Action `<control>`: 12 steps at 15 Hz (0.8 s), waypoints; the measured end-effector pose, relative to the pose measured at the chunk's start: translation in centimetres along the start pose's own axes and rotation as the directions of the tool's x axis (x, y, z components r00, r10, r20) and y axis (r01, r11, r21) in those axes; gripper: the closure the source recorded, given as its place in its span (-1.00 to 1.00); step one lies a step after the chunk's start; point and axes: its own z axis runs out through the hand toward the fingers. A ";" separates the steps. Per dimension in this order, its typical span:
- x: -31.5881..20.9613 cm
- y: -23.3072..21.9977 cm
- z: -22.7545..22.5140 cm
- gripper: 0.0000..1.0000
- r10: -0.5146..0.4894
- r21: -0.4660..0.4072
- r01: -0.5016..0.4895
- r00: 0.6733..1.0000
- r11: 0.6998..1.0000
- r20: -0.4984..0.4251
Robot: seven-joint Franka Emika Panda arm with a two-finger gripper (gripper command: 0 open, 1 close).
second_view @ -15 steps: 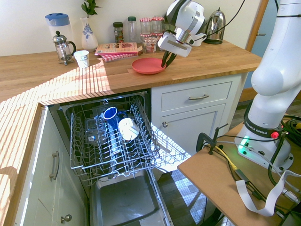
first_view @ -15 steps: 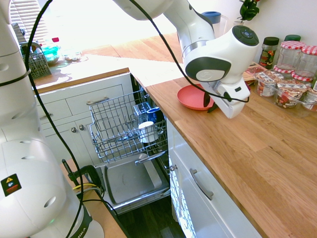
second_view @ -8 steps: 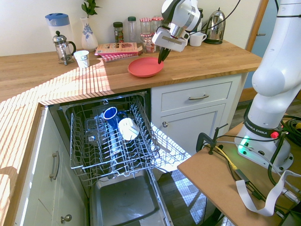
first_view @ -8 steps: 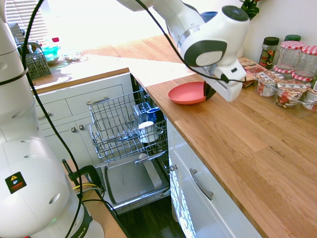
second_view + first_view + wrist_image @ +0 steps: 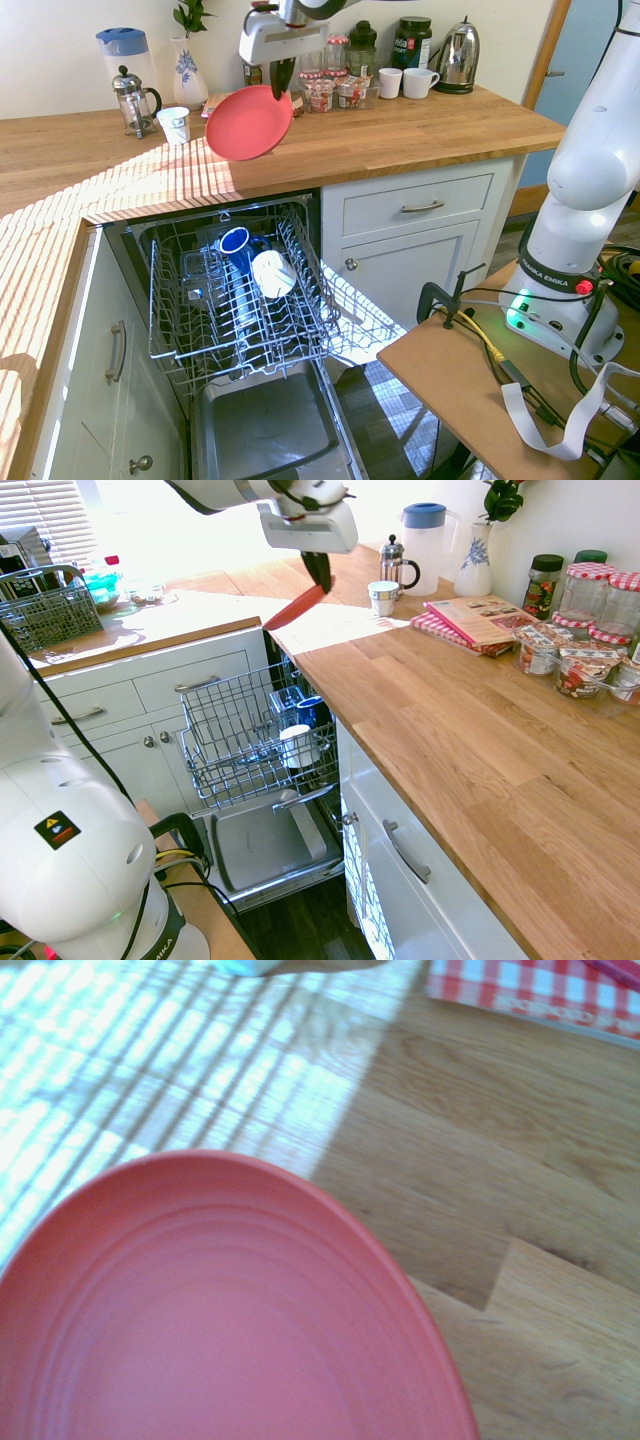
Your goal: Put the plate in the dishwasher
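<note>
The pincer [image 5: 279, 88] is clamped on the upper rim of the round coral-red plastic plate [image 5: 249, 122], holding it in the air, clear of the wooden desk [image 5: 420, 125]. The plate hangs tilted below the fingers: in the second exterior view its broad face is turned toward the camera, while in the first exterior view it shows nearly edge-on as a thin red sliver [image 5: 294, 608] slanting down from the pincer [image 5: 321, 573]. It sits above the sunlit corner of the desk, up over the back of the open built-in dishwasher [image 5: 265, 420] with its grey inner door panel folded down. The grey metal wire rack [image 5: 170, 300] is pulled out below, carrying a blue mug [image 5: 236, 243] and a small white cup [image 5: 271, 273]. In the wrist view the plate [image 5: 200, 1320] fills the lower part of the picture, its ringed inner face showing, with the striped sunlight on the wood beyond it.
</note>
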 end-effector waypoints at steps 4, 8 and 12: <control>-11.8 -7.5 -1.1 1.00 -0.198 -0.122 0.177 0.961 0.977 -0.195; -24.4 -12.2 6.4 1.00 -0.448 -0.277 0.369 0.833 0.887 -0.325; -34.2 -15.7 12.4 1.00 -0.648 -0.420 0.499 0.649 0.758 -0.399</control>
